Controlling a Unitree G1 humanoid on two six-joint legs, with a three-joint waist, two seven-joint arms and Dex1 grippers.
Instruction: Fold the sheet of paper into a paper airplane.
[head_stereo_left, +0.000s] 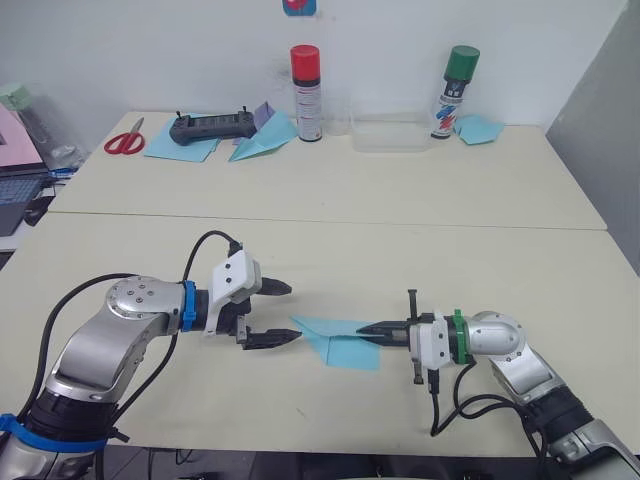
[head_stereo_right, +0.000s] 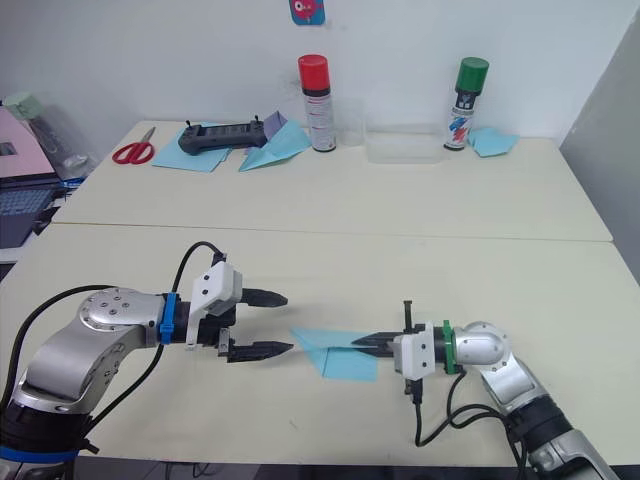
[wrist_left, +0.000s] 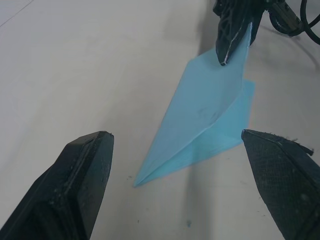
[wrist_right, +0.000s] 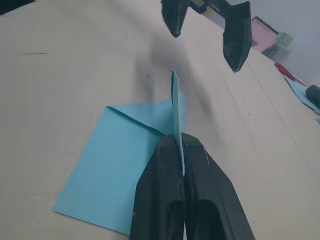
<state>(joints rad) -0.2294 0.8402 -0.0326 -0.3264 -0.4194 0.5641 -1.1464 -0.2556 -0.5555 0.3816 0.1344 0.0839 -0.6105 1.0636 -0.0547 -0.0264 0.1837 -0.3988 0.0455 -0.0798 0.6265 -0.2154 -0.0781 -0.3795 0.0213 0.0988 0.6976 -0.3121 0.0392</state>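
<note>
Two grippers face each other low over the front table, and the step in hand looks like a further fold on the half-made dart. On the robot's left, the left gripper (head_stereo_left: 271, 314) hangs with its fingers well apart, just beside the pointed nose of the sheet of paper (head_stereo_left: 340, 343), touching nothing. The sheet lies between the arms, one wing flat on the table (head_stereo_left: 330, 250) and a ridge raised upright (already a narrow pointed shape, so I judge the task well along). On the right, the right gripper (head_stereo_left: 372, 329) is clamped on that raised ridge at the tail end. To do the step well, that pinch should hold firm while the spread fingers come in square to the nose, pressing the crease rather than dragging the thin paper sideways. Farther back, from left to right, lie red scissors (head_stereo_left: 124, 139), a black controller (head_stereo_left: 212, 127), a red-capped spray can (head_stereo_left: 306, 92), a clear tray (head_stereo_left: 390, 134) and a green-capped spray can (head_stereo_left: 456, 90), before a white wall.
</note>
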